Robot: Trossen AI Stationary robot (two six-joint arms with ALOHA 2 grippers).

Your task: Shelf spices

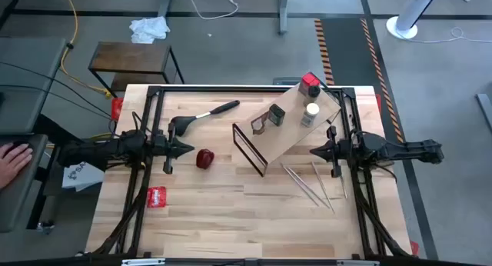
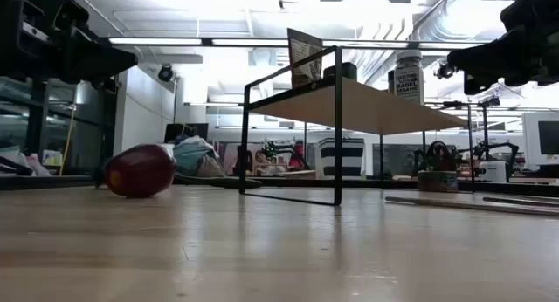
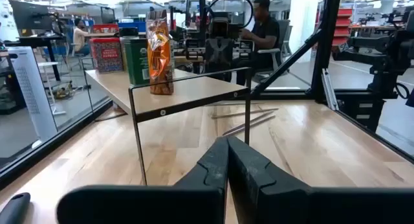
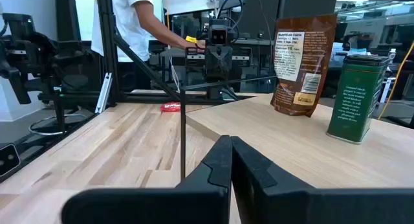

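The shelf [image 1: 292, 137], a light-wood board on black rod frames, stands slantwise on the table's right half. On it stand a red-topped container [image 1: 310, 83], a white-capped jar [image 1: 310, 112], a dark green tin [image 4: 356, 98] and a brown pouch [image 4: 301, 62]. The left wrist view shows the board [image 3: 187, 88] with an orange pouch [image 3: 159, 59]. My left gripper [image 1: 187, 149] hovers shut to the left of the shelf's near end. My right gripper [image 1: 314, 151] hovers shut to the right of the shelf. Both point at the shelf.
A round dark-red object [image 1: 204, 158] lies on the table just right of my left gripper. A flat red packet [image 1: 156, 196] lies near the left edge. A black-handled tool [image 1: 204, 114] lies at the far left, and thin metal sticks [image 1: 307, 181] lie near the shelf. People show behind the table.
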